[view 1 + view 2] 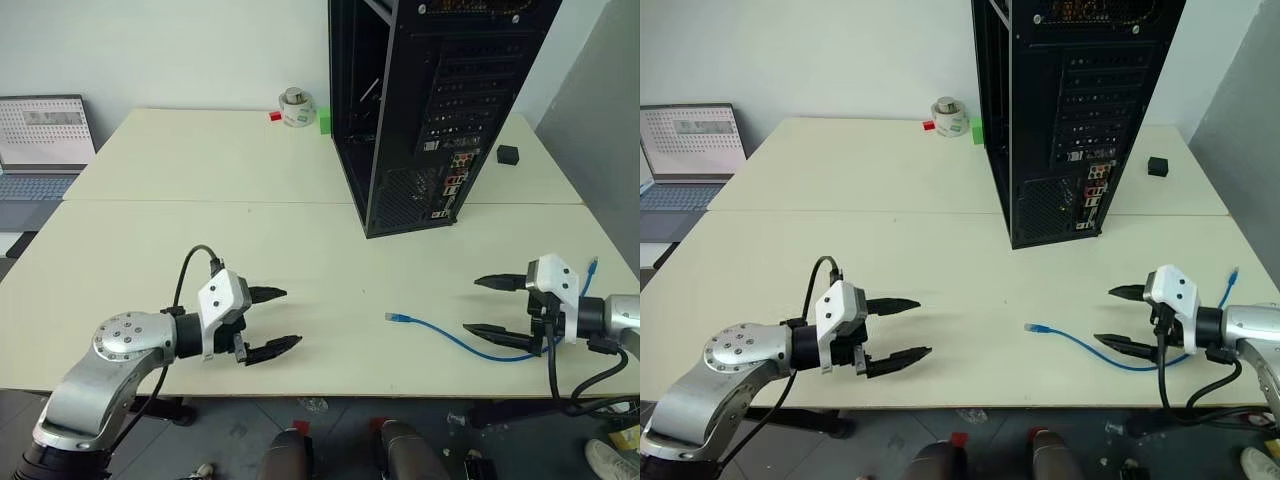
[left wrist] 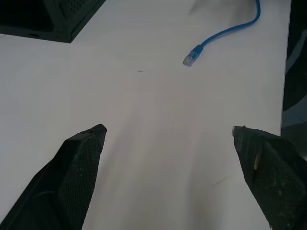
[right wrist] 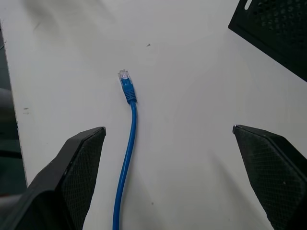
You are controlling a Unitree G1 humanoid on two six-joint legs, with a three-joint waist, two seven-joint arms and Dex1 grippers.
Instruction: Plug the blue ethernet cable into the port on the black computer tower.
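The blue ethernet cable point(image 1: 440, 330) lies loose on the cream table point(image 1: 200, 240). One clear plug point(image 3: 124, 75) points toward the table's middle, and the cord curves right under my right gripper point(image 1: 470, 305) to its other end point(image 1: 593, 266). That gripper is open, just right of the near plug and holding nothing. My left gripper point(image 1: 291, 318) is open and empty at the front left, well left of the plug point(image 2: 190, 58). The black computer tower point(image 1: 440, 90) stands upright at the back, its rear panel facing me. Its connector cluster point(image 1: 452, 185) sits low on that panel, but I cannot pick out the port.
A grey laptop point(image 1: 40, 140) sits open at the far left. A white roll point(image 1: 296, 108) with small red and green pieces stands behind the tower's left side. A small black block point(image 1: 508, 154) lies to the tower's right. A seam point(image 1: 200, 203) crosses the table.
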